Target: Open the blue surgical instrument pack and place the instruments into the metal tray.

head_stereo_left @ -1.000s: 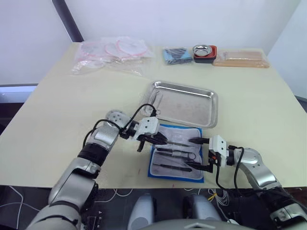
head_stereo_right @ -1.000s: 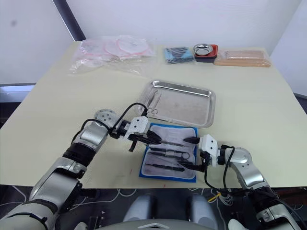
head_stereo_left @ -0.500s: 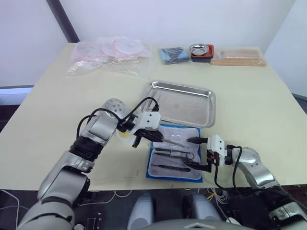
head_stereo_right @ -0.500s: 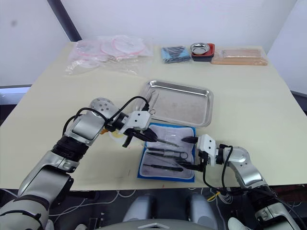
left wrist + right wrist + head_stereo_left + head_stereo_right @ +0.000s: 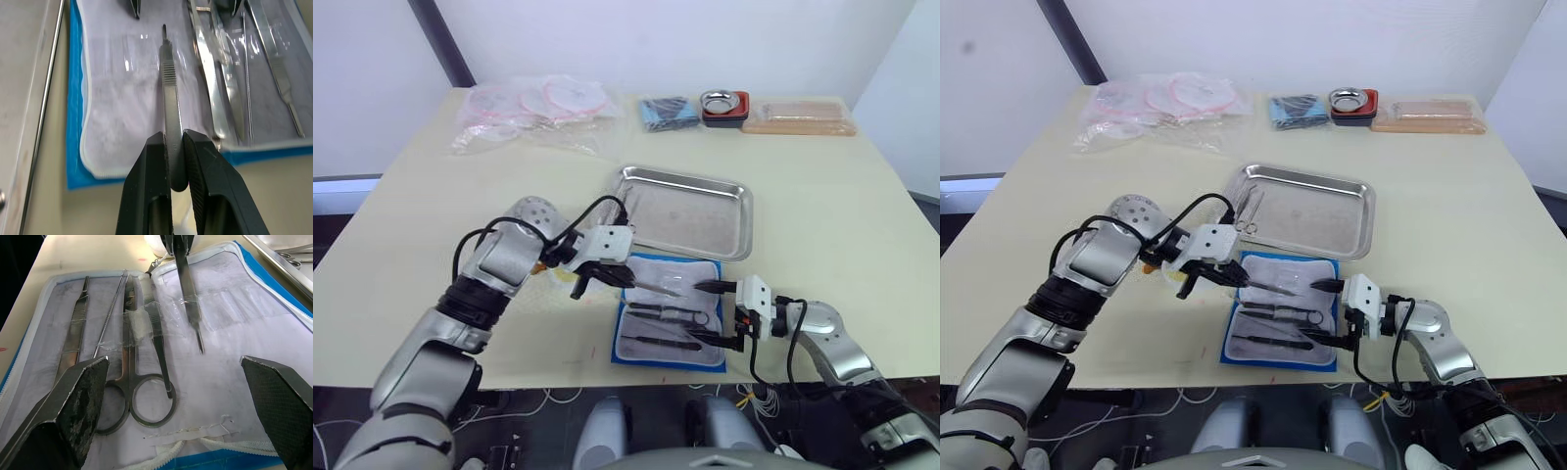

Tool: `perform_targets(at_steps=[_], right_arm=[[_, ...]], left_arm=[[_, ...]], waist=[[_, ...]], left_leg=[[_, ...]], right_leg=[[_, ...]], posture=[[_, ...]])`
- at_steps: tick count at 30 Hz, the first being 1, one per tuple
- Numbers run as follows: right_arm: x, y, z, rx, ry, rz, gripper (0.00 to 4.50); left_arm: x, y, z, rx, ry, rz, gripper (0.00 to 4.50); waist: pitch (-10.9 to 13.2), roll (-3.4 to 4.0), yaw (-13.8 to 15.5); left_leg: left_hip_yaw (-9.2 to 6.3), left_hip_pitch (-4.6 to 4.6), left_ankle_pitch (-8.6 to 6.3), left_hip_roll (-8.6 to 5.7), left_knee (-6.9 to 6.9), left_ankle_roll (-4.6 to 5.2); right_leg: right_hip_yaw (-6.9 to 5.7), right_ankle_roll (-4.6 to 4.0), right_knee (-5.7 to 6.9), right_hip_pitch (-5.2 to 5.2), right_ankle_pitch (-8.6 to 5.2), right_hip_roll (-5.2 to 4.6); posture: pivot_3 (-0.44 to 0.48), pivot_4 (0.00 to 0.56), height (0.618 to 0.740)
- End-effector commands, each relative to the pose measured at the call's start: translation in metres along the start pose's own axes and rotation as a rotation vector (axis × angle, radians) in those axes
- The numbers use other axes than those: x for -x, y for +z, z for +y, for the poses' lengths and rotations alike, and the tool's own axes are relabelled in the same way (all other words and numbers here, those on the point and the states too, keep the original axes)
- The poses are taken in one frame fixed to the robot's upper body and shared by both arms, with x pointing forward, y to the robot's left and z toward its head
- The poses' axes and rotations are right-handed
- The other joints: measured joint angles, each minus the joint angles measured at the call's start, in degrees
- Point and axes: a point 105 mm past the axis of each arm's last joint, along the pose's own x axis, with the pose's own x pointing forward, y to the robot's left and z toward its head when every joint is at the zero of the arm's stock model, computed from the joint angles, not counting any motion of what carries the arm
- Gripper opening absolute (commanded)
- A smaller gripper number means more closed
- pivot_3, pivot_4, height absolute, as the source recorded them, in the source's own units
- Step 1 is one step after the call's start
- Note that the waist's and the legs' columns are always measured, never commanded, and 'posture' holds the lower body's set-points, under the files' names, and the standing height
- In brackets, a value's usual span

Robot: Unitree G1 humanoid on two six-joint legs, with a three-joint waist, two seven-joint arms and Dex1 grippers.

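Note:
The blue surgical instrument pack (image 5: 636,351) lies open near the table's front edge, pale lining up. Several instruments (image 5: 671,315) rest on the lining, among them ring-handled scissors (image 5: 142,399) and straight tools under clear straps. My left gripper (image 5: 625,279) hovers over the pack's far left corner, shut on a slim straight metal tool (image 5: 168,93) that points across the pack. My right gripper (image 5: 713,313) is open at the pack's right edge, one finger on each side of the lining. The metal tray (image 5: 695,220) sits just beyond the pack, with one ring-handled instrument (image 5: 1247,213) at its left end.
Along the far edge lie clear bags with pink rings (image 5: 533,108), a dark blue bundle (image 5: 668,111), a round metal bowl in a red holder (image 5: 726,103) and a tan flat box (image 5: 800,117). The table's front edge runs just below the pack.
My left gripper has drawn back to the left and lifted slightly, carrying the straight tool out from under its strap. The right gripper has stayed where it was.

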Motion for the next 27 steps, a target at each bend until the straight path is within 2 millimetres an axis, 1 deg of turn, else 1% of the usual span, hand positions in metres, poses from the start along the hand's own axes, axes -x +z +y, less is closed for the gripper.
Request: perform_targets(at_steps=[1,5,11,18,23,27], right_arm=[[0.01,-0.07,0.029,-0.178,0.035,0.266,4.5],[0.01,-0.07,0.029,-0.176,0.04,0.268,4.5],[0.008,-0.07,0.029,-0.174,0.046,0.268,4.5],[0.008,-0.07,0.029,-0.177,0.045,0.267,4.5],[0.008,-0.07,0.03,-0.176,0.047,0.269,4.5],[0.007,-0.07,0.029,-0.175,0.048,0.269,4.5]], left_arm=[[0.014,0.003,0.0,-0.027,0.02,0.001,0.0],[0.023,0.003,-0.004,0.007,0.015,-0.013,0.0],[0.033,-0.002,-0.005,0.012,0.023,0.012,0.0],[0.049,-0.002,-0.004,0.004,0.04,0.039,0.0],[0.063,-0.005,-0.007,0.007,0.035,0.07,0.0],[0.071,0.0,-0.006,0.022,0.047,0.041,0.0]], waist=[[0.0,0.0,-0.02],[0.01,0.01,0.01],[0.01,0.01,0.0],[0.0,0.0,0.01],[0.02,0.0,-0.05],[0.06,0.07,0.06]], left_leg=[[0.0,0.0,0.0,0.0,0.0,0.0],[0.0,0.0,0.0,0.04,0.0,0.0],[0.02,0.02,0.0,0.05,0.0,0.0],[0.04,0.04,0.0,0.08,0.0,0.0],[0.04,0.04,0.0,0.13,0.0,0.0],[0.07,0.03,0.0,0.16,0.01,0.0]], right_leg=[[0.0,0.0,0.0,0.0,0.0,0.0],[0.02,-0.02,0.01,-0.01,0.01,0.02],[0.03,0.0,0.02,-0.01,-0.01,0.04],[0.04,0.0,0.03,-0.01,0.0,0.07],[0.08,-0.01,0.05,-0.03,0.0,0.09],[0.07,-0.01,0.08,-0.04,-0.01,0.14]], posture=[[0.0,0.15,0.74],[0.0,0.15,0.74],[0.0,0.15,0.74],[0.0,0.15,0.74],[0.0,0.15,0.74],[0.0,0.15,0.74]])
